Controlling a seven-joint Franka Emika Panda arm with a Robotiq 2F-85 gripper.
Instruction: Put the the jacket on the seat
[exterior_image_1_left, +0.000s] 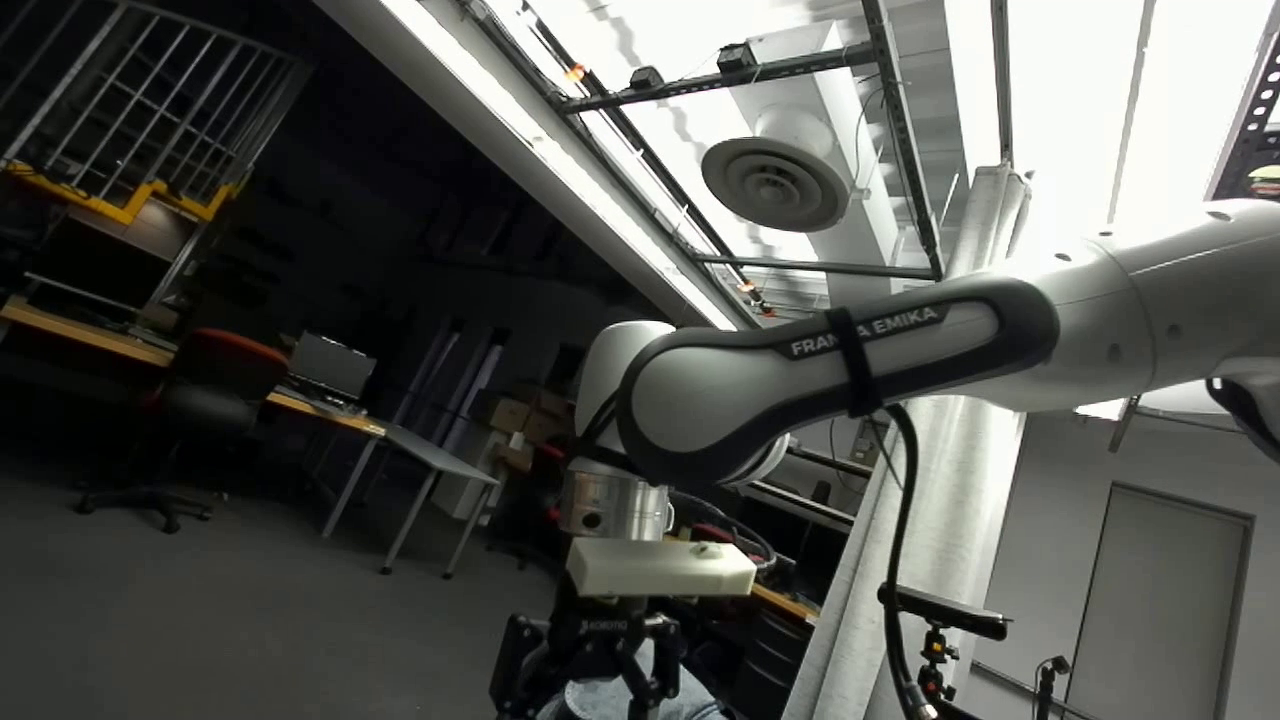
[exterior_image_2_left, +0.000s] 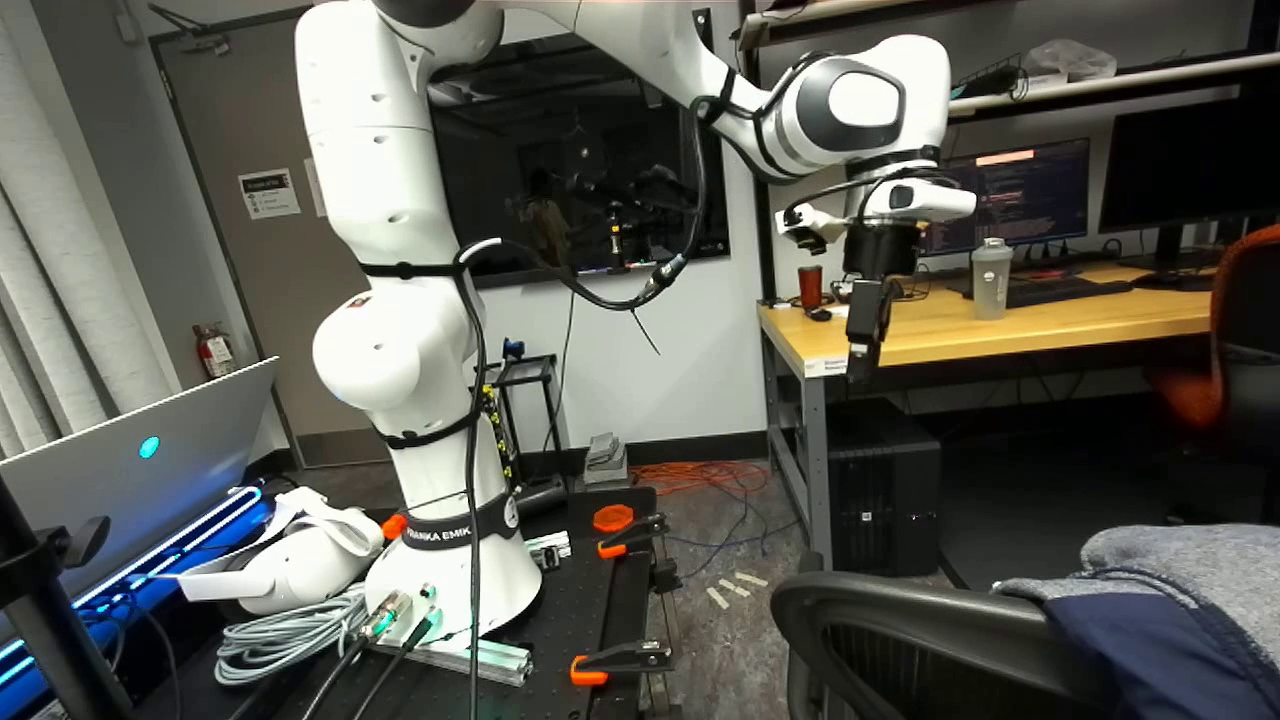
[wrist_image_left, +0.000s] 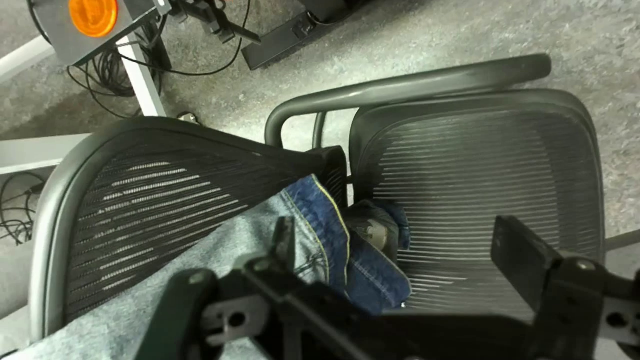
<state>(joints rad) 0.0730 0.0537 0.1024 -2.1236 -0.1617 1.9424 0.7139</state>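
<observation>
The jacket (wrist_image_left: 245, 225) is pale grey-blue denim with dark blue, yellow-stitched edges. In the wrist view it drapes over part of the chair's mesh backrest, and its dark blue ends hang over the rear of the seat (wrist_image_left: 465, 165). It also shows over the chair in an exterior view (exterior_image_2_left: 1190, 570) and partly at the bottom edge in an exterior view (exterior_image_1_left: 690, 700). My gripper (wrist_image_left: 395, 235) is open and empty, with its fingers wide apart. In an exterior view the gripper (exterior_image_2_left: 862, 365) points down, in the air, apart from the jacket. The seat is hidden in both exterior views.
The chair's backrest (wrist_image_left: 145, 200) and armrest (wrist_image_left: 415, 82) border the seat. A black mounting table (exterior_image_2_left: 590, 600) with orange-tipped clamps carries the arm's base. A desk (exterior_image_2_left: 1050, 315) with monitors and a bottle (exterior_image_2_left: 991, 280) stands behind the gripper.
</observation>
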